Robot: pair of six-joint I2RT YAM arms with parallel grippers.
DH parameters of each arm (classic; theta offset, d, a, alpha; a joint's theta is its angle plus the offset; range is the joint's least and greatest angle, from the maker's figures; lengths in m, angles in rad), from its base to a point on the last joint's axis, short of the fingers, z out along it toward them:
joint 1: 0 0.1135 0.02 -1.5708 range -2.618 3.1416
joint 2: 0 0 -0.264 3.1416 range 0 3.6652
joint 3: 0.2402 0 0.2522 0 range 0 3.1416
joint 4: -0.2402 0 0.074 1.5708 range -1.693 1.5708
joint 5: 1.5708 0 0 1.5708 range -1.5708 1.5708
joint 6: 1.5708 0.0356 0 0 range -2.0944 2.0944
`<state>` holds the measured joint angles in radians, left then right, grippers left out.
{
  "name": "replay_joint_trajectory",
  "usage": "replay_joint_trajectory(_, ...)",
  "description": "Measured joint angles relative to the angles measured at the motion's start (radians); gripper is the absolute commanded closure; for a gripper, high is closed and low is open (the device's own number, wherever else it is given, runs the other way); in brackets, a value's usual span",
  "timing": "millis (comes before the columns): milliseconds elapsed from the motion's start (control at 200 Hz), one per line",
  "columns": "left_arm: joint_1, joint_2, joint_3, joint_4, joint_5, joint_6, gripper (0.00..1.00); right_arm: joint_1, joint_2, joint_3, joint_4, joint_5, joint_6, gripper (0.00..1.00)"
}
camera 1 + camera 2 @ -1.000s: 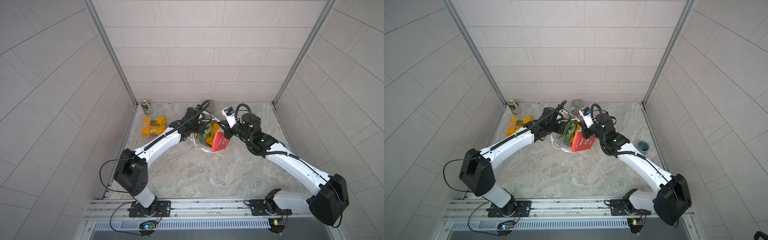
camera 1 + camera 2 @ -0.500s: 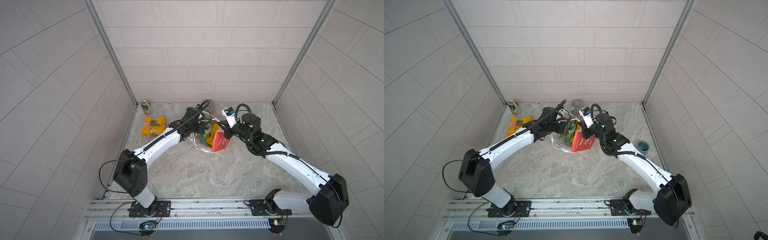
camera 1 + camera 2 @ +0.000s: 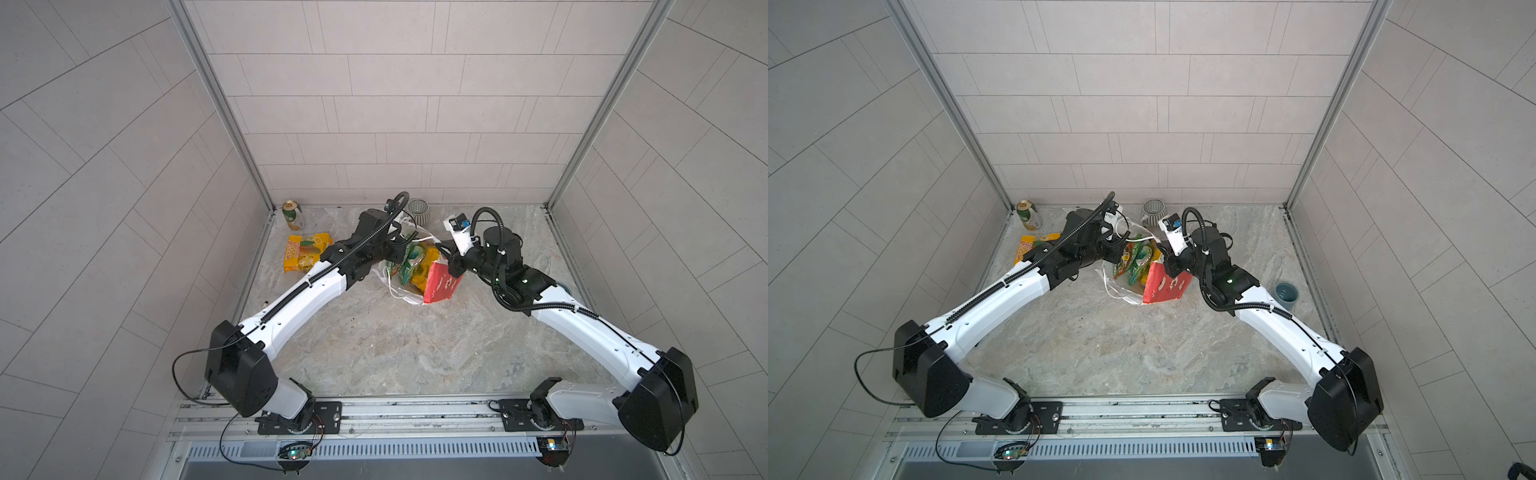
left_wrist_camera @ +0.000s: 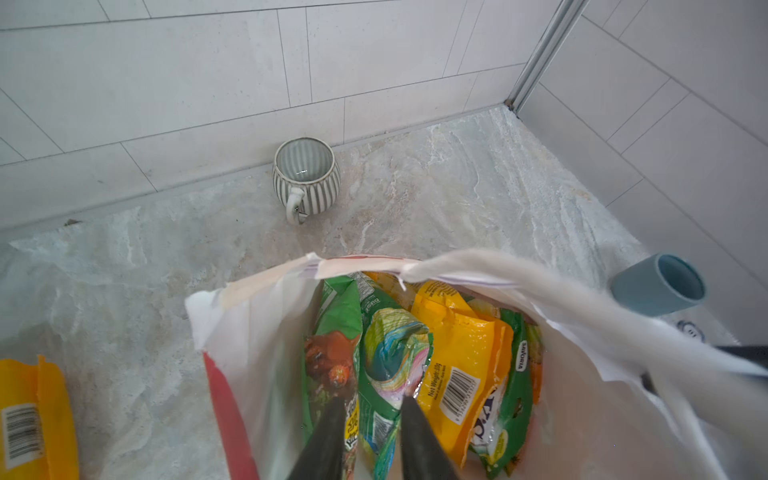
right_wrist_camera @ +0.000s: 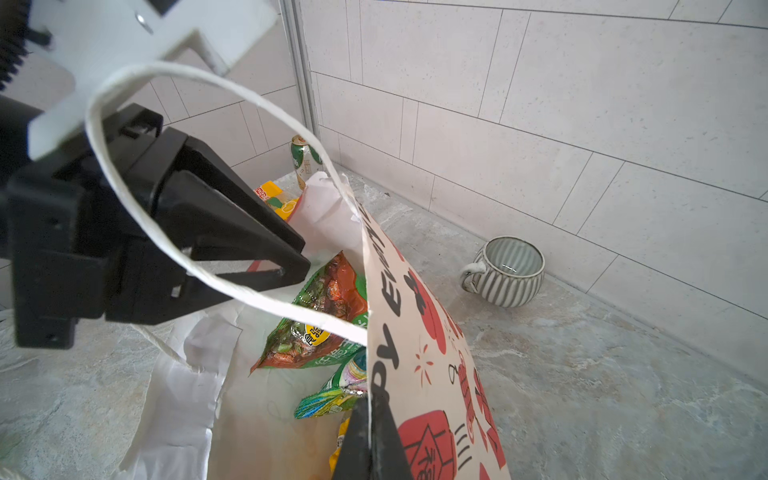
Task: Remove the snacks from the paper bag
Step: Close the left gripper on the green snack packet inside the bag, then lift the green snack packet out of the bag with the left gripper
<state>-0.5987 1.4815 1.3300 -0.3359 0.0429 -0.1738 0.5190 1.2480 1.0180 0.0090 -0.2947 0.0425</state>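
Left wrist view: left tool (image 4: 372, 402) is hovering narrowly open over crowded packets (image 4: 392, 349), risking a double grab. Right tool (image 5: 368, 409) is pinching the bag (image 5: 415, 332).

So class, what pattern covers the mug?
The mug has grey-white vertical stripes, clearest in the left wrist view.

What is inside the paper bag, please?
Inside the paper bag are at least a green chips packet, a green-yellow packet and a yellow-orange packet. Their lower parts and the bag's bottom are covered.
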Motion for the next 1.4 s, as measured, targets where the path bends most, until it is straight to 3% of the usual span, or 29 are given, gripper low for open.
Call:
replay_joint_trajectory(135,0.000,0.044,0.014,-0.022,-0.005,0.011,0.39,0.000,-0.005,-0.008,0.007,0.000,0.000,1.00)
replay_joint_trajectory(425,-0.005,0.166,0.049,-0.044,-0.044,0.021,0.36,-0.001,-0.009,-0.009,0.010,0.001,0.000,1.00)
replay_joint_trajectory(550,-0.005,0.193,0.064,-0.039,-0.061,0.021,0.45,-0.001,-0.009,-0.011,0.010,0.004,0.000,1.00)
replay_joint_trajectory(726,-0.005,0.205,0.064,-0.034,-0.079,0.007,0.80,-0.001,-0.009,-0.011,0.010,0.005,0.000,1.00)
replay_joint_trajectory(861,-0.005,0.205,0.064,-0.035,-0.085,0.014,0.88,-0.001,-0.009,-0.011,0.011,0.005,0.000,1.00)
replay_joint_trajectory(1181,-0.005,0.187,0.064,-0.044,-0.080,0.014,0.89,-0.001,-0.009,-0.011,0.013,0.005,0.000,1.00)
replay_joint_trajectory(1396,-0.005,0.080,0.064,-0.081,-0.069,0.013,0.91,-0.001,-0.009,-0.011,0.017,0.006,0.000,1.00)
